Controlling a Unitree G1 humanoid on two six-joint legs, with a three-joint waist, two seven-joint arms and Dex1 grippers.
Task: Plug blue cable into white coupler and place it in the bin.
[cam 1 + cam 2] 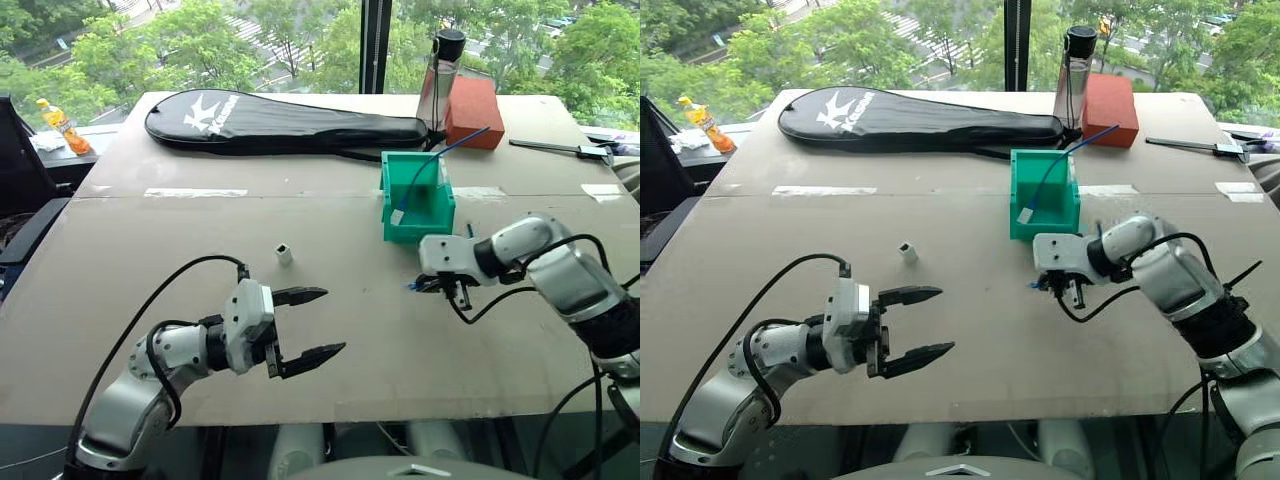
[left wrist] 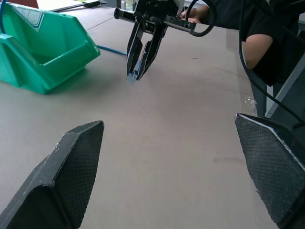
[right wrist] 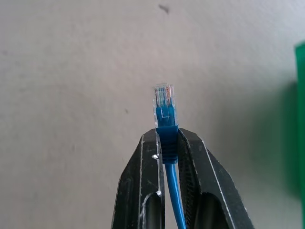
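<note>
Cable (image 3: pixel 165 125) plug pinched by right gripper (image 2: pixel 138 67), beside bin (image 1: pixel 432 212). Left gripper (image 1: pixel 310 325) spread wide, nothing held. Coupler (image 1: pixel 284 254) on table, not yet plugged; binning left.

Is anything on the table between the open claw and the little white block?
No, just bare table between the left claw and the white coupler, seen in the left eye view.

The black racket cover (image 1: pixel 290 122) at the table's far edge bears a white logo with brand lettering too small to read.
</note>
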